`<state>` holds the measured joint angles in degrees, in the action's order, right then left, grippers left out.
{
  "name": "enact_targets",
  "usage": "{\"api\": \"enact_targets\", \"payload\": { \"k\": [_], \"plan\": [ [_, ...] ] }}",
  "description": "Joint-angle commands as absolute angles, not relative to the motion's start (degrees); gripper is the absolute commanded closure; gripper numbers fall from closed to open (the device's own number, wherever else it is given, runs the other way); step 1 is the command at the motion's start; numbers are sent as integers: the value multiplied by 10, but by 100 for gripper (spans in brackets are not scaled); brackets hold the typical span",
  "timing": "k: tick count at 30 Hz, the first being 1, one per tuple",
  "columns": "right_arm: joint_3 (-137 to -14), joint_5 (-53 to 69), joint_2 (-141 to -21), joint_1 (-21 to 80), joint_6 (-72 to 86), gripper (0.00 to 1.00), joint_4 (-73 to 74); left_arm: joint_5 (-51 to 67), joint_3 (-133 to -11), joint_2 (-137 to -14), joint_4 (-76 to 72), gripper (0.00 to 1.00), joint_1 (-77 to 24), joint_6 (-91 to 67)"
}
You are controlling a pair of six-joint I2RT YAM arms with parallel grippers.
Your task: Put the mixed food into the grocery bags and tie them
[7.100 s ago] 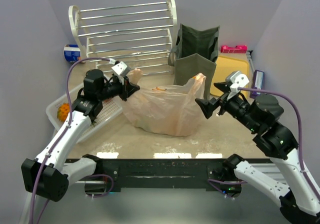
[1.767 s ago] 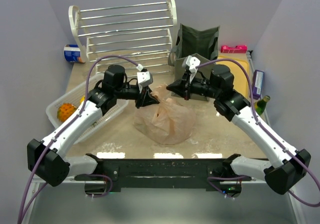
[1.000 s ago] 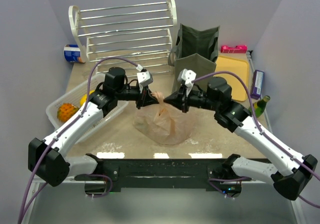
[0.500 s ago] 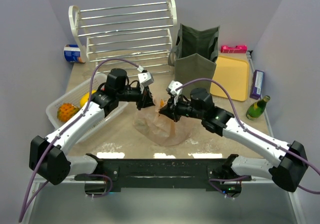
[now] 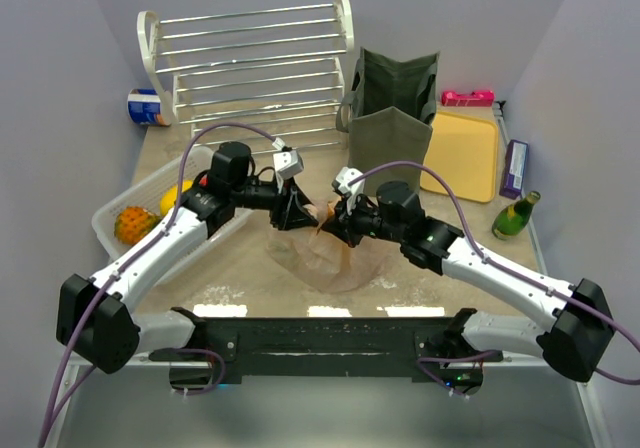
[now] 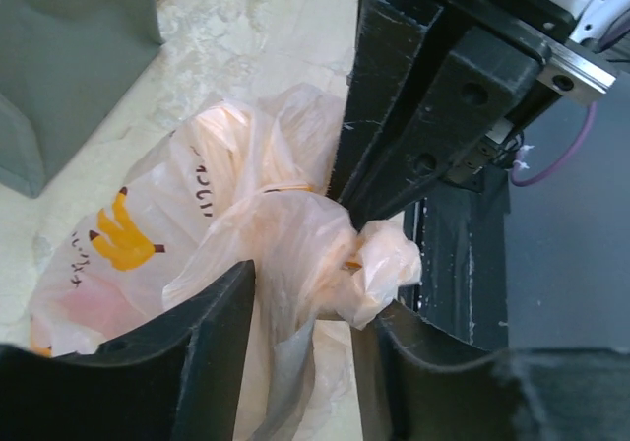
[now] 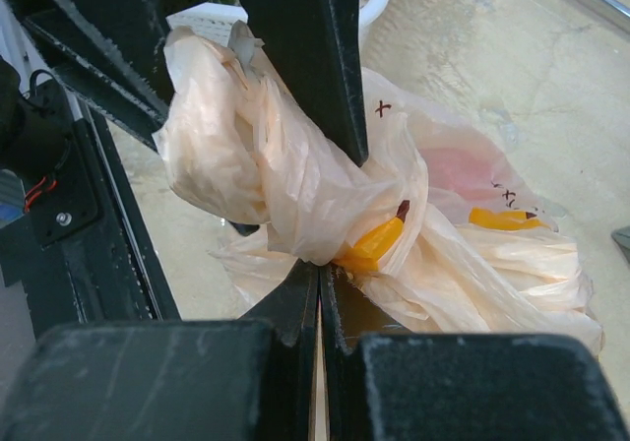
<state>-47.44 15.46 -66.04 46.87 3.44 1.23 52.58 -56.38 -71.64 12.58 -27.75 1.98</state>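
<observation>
Tying the peach plastic bag (image 5: pixel 335 260) at mid-table.
With left gripper (image 6: pixel 303 308) parted loosely around the twisted handles (image 6: pixel 295 229) and right gripper (image 7: pixel 318 272) pinched shut on them, probably calls for a fresh left grasp, then an outward cinching pull.

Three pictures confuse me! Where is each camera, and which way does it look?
Top: above and behind, looking down at the table; left arm and right arm show.
Left wrist: on left arm, facing the peach bag; left jaws open.
Right wrist: on right arm, facing that bag; right jaws pinch it.
Both wrists share the bag.
</observation>
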Motion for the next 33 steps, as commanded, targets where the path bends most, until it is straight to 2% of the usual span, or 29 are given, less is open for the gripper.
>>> {"api": "enact_targets", "payload": {
  "k": [1,8,12,15,16,18,19,22,24,26,27,31,33],
  "plan": [
    [-473,144,-648,471,25,100,3,590,-558,-705,93,50,-276,-12],
    [-476,156,-651,471,17,100,2,614,-558,-718,44,44,-276,-48],
    [-476,164,-650,470,12,100,8,605,-557,-725,26,47,-277,-66],
    [-475,164,-645,472,10,100,11,598,-555,-729,18,57,-277,-74],
    [-475,165,-646,471,7,100,12,589,-554,-729,16,64,-277,-78],
    [-475,164,-646,473,4,100,17,581,-546,-726,-9,73,-277,-88],
    [-475,165,-647,473,4,100,18,577,-541,-725,-21,84,-277,-102],
    [-475,163,-648,474,6,100,26,568,-527,-717,-68,100,-277,-118],
    [-480,166,-643,474,14,98,40,566,-514,-704,-77,100,-277,-116],
    [-490,170,-624,474,39,78,64,556,-501,-687,-83,100,-277,-98],
    [-493,176,-613,474,49,64,72,551,-497,-681,-83,100,-277,-91],
    [-497,180,-549,474,145,39,89,520,-473,-655,-97,100,-279,-58],
    [-493,176,-515,473,193,34,80,509,-464,-643,-101,100,-281,-53]
  ]
}}
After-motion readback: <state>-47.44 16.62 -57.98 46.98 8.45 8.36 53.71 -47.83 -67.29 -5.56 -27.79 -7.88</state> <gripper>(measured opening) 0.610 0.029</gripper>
